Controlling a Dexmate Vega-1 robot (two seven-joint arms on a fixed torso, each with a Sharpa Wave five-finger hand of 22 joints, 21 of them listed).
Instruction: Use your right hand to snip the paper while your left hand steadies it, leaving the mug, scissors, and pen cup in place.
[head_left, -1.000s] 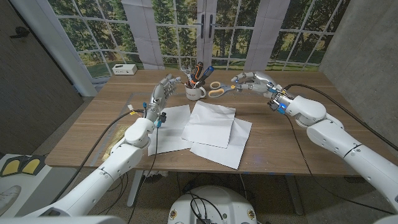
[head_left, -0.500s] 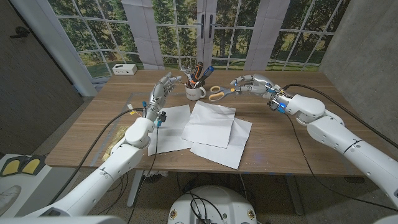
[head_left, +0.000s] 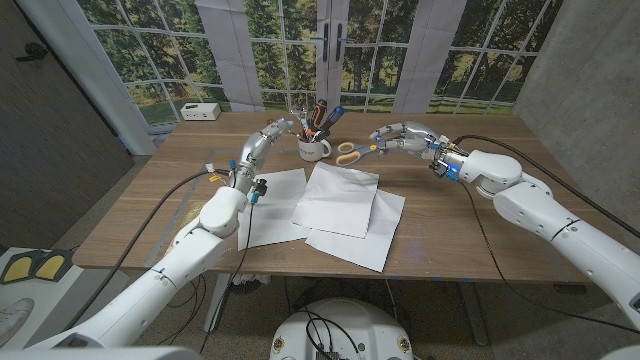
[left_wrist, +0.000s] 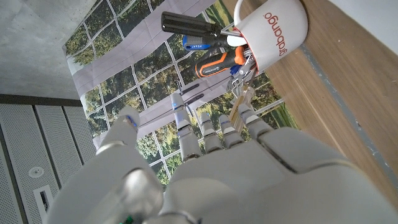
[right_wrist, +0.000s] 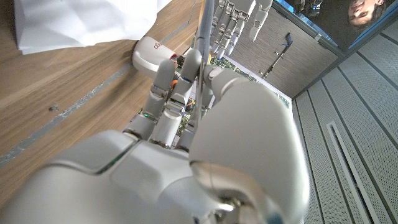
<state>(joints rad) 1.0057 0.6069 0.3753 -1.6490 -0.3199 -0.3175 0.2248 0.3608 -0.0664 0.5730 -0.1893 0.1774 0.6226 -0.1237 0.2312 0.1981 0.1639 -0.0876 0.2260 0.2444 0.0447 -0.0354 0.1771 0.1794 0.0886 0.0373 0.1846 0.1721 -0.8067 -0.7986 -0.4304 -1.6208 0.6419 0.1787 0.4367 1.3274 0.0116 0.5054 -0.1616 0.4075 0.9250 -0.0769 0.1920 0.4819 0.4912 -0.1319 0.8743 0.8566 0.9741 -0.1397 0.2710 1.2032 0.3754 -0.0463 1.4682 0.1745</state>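
White paper sheets lie overlapping mid-tabletop, nothing touching them. My left hand is raised near the far side, fingers straight and spread, holding nothing, reaching toward the white mug that serves as the pen cup; the left wrist view shows that mug packed with screwdrivers and pens, just ahead of my fingertips, not touching. Orange-handled scissors are held in the air just beside the mug, on its right. My right hand hovers just beside the scissor handles, fingers partly curled, gripping the scissors by their blades. Right wrist view shows the mug on its side of the frame and a paper edge beyond my fingers.
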